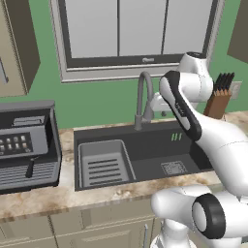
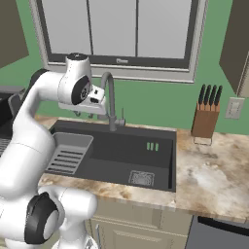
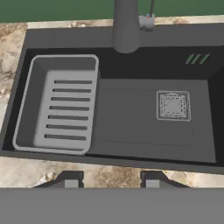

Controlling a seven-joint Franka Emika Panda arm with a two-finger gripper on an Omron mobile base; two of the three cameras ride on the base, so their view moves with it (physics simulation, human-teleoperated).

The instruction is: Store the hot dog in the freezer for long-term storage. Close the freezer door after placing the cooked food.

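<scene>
The hot dog, the freezer and the freezer door are out of view. My gripper hangs above the front rim of a dark sink and points down into it. Its two fingertips stand well apart with nothing between them, so it is open and holds nothing. In the right base view the hand sits just left of the grey faucet, over the basin's left half.
A grey slotted rack lies in the sink's left half and a square drain on the right. A coffee machine stands on the left counter. On the right counter is a knife block. A window is behind.
</scene>
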